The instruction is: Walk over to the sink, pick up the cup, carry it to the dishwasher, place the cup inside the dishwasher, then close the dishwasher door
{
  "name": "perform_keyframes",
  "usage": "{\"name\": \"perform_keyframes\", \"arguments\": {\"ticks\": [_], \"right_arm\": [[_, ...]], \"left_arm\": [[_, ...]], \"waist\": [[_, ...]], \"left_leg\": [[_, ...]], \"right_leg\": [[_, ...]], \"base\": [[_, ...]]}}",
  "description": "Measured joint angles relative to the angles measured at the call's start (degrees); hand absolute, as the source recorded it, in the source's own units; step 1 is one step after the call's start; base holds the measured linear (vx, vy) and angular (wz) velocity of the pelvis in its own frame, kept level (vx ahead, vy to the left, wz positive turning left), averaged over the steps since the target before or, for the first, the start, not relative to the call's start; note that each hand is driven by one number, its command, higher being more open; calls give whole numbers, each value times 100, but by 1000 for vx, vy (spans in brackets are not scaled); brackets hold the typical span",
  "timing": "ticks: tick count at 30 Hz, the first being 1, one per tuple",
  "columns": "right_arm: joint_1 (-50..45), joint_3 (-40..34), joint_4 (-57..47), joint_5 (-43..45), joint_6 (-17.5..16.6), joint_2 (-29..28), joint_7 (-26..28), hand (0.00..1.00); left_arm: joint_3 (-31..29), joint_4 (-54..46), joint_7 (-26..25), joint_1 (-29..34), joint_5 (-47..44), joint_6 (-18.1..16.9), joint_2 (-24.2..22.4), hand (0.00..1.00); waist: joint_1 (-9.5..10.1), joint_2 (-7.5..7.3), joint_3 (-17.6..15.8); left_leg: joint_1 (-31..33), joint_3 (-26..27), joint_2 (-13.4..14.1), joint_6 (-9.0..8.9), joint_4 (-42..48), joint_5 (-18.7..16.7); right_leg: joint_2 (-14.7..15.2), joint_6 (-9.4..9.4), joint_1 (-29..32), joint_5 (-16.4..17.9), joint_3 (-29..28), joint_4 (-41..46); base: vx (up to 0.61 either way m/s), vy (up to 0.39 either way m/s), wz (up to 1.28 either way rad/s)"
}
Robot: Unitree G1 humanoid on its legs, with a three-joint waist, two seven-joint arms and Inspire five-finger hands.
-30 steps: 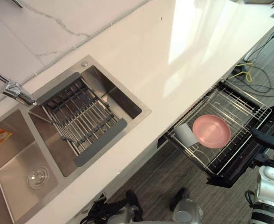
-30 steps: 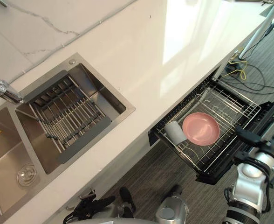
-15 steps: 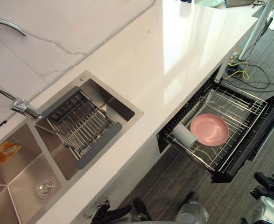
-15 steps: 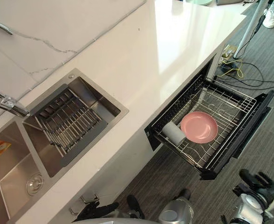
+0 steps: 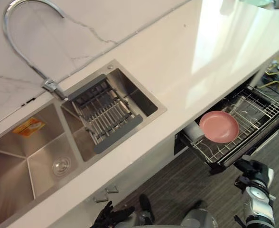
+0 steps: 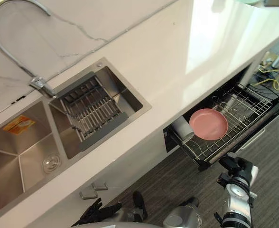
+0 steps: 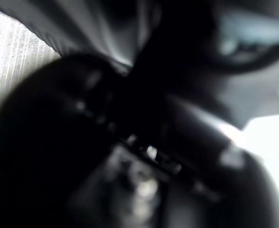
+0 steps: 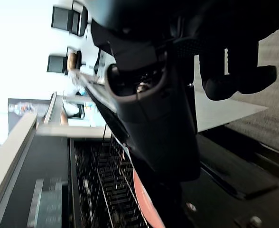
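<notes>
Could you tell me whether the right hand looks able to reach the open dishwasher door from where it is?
Probably yes: the right hand hangs close beside the outer edge of the dishwasher door, over open floor, and nothing stands between them.

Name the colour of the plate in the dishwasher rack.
Pink plate, best in left eye view.

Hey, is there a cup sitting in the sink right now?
No, the cup lies in the pulled-out dishwasher rack, right beside the pink plate.
</notes>
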State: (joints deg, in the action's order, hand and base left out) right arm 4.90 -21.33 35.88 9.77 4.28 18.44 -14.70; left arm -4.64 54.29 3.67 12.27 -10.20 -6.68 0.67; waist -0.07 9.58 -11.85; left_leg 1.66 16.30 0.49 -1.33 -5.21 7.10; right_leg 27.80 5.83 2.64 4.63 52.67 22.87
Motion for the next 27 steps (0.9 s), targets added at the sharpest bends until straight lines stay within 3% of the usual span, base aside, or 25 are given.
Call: {"name": "perform_keyframes", "arguments": {"ticks": [8,9,12,17,19,22,24,27], "right_arm": [[855,726,756,-498,-3,332,-23,0],[996,896,883,-595,2,362,-14,100],[1192,982,1112,-743,100,452,22,100],[1189,1044,1126,-627,174,385,247,100],[1117,1043,1099,-470,161,353,572,100],[603,1037,821,-423,-216,112,1119,100],[53,1027,746,-408,-654,-168,1466,100],[-546,776,891,-408,-949,-575,1751,100]], "left_arm": [[-12,-33,-6,2,7,-94,-37,100],[-17,-35,4,0,11,-91,-42,100],[-94,-33,38,11,15,-71,-63,100],[-257,0,97,15,27,-67,-72,100],[-381,32,164,22,34,-68,-79,100],[-487,46,242,53,70,-87,-37,100],[-626,59,339,86,16,-41,3,100],[-804,98,434,100,-61,31,51,100]], "waist": [[451,-40,164],[520,-62,182],[670,-80,284],[682,-189,275],[681,-218,291],[681,-341,369],[676,-492,450],[649,-679,526]], "left_leg": [[91,-719,-114,14,0,191],[89,-796,-123,26,1,222],[64,-874,-132,40,-1,255],[-31,-802,-94,28,-7,214],[-96,-752,-48,24,-7,209],[-143,-695,87,-27,-8,208],[-175,-691,163,-96,-10,226],[-204,-677,200,-131,-11,207]], "right_leg": [[311,21,-492,322,853,521],[333,5,-558,344,961,582],[343,-19,-668,365,1059,632],[307,-36,-698,383,981,589],[241,-42,-699,387,913,548],[70,-58,-724,396,901,408],[-48,-66,-746,406,912,314],[-109,-52,-780,400,906,257]], "base": [[46,-47,51],[91,-62,33],[65,-43,16],[23,-34,-8],[15,-51,-21],[44,-85,-11],[68,-79,-4],[85,-57,-3]]}}
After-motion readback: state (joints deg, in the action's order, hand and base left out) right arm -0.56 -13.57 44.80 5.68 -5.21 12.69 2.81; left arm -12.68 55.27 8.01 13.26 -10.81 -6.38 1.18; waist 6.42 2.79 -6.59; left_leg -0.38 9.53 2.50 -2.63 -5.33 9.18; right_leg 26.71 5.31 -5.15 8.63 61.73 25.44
